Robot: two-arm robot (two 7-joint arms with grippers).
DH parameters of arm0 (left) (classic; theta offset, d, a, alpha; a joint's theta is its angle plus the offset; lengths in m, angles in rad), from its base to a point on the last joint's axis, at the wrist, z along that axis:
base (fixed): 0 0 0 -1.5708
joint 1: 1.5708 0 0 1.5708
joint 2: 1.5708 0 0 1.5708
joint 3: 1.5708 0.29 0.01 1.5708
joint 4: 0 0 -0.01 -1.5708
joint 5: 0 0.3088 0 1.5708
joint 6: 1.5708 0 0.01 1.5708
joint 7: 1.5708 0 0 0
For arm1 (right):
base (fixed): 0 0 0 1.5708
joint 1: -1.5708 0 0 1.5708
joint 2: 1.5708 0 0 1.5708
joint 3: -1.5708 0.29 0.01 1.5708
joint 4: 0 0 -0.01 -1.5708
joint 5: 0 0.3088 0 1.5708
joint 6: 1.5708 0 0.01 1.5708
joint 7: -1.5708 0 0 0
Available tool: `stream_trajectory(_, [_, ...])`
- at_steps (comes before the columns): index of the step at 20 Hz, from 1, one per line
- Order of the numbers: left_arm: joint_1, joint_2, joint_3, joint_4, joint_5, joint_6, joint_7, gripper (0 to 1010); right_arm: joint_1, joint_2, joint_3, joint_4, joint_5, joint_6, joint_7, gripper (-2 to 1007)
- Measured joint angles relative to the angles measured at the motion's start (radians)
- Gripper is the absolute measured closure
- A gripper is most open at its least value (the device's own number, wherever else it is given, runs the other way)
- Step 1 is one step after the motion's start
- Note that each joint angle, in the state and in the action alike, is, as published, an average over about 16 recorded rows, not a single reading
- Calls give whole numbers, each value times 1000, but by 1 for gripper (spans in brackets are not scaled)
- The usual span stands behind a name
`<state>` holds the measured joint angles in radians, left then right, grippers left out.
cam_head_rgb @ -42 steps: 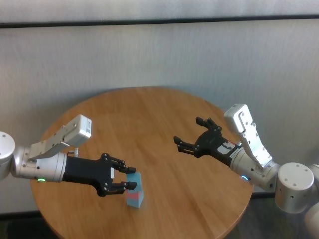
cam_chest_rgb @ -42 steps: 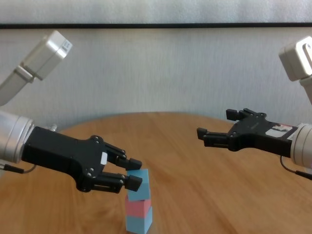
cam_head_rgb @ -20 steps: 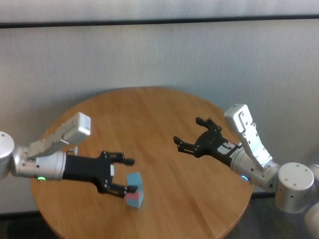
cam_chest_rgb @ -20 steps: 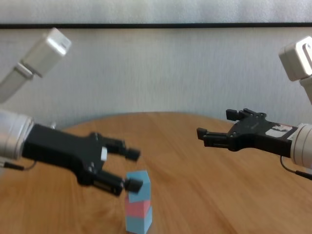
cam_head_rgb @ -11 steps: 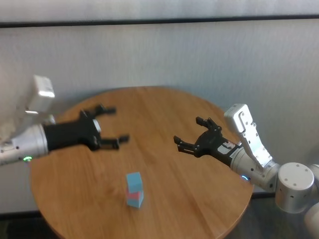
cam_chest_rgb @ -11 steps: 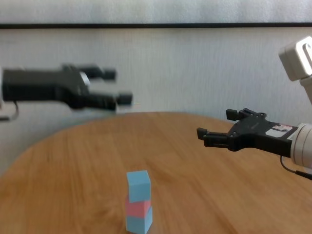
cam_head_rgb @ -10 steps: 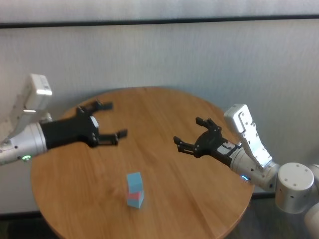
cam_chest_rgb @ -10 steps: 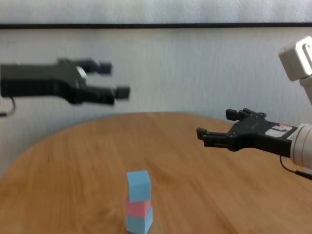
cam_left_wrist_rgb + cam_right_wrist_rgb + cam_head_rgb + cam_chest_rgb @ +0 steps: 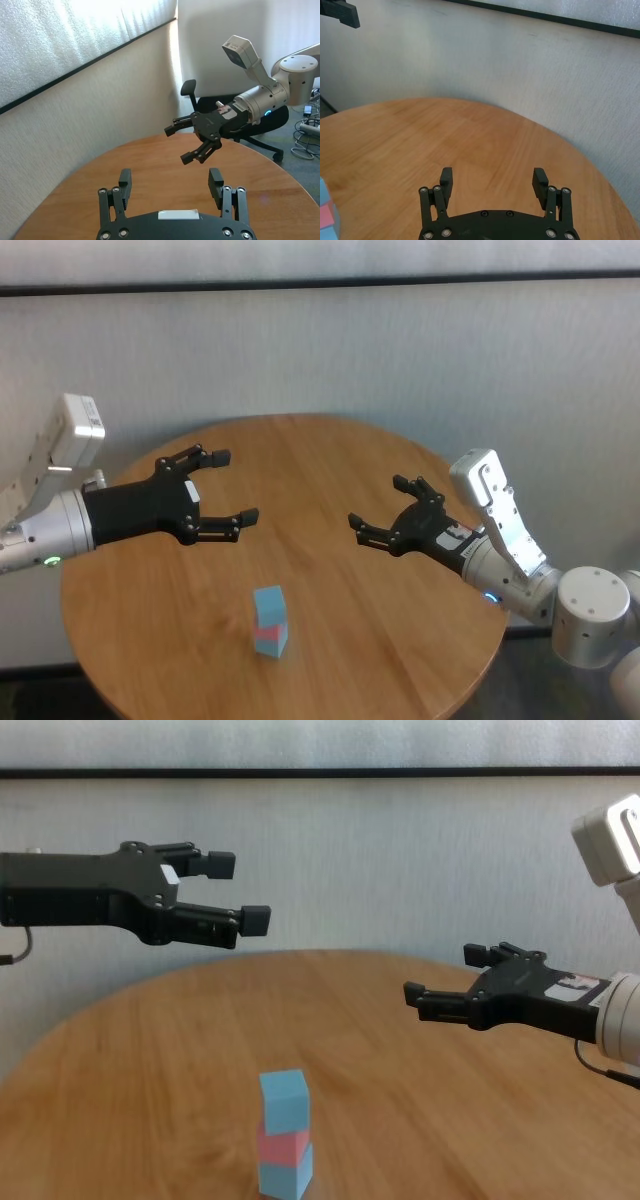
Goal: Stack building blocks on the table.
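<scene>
Three building blocks stand stacked on the round wooden table (image 9: 330,460) near its front: a light blue cube (image 9: 284,1101) on a pink one (image 9: 284,1145) on another light blue one (image 9: 285,1175). The head view shows the stack (image 9: 269,620) too, and its edge (image 9: 326,210) shows in the right wrist view. My left gripper (image 9: 234,486) hovers open and empty, well above and behind-left of the stack, also seen in the chest view (image 9: 240,892). My right gripper (image 9: 378,505) hangs open and empty above the table's right half (image 9: 440,975).
A pale textured wall runs close behind the table. In the left wrist view a black office chair (image 9: 192,95) stands beyond the table's right side, with cables (image 9: 307,132) on the floor there. The table edge curves near on all sides.
My left gripper opened off the top blue block, then rose and drew back to the left. The stack stays standing. The right arm has not moved.
</scene>
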<state>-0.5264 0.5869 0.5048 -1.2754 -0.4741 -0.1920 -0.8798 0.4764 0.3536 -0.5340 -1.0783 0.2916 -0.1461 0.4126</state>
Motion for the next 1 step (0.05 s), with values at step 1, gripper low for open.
stream_trajectory(1, [-1,0,1,2,0,0,-2,8,0,0,0,0,0,0,0,0])
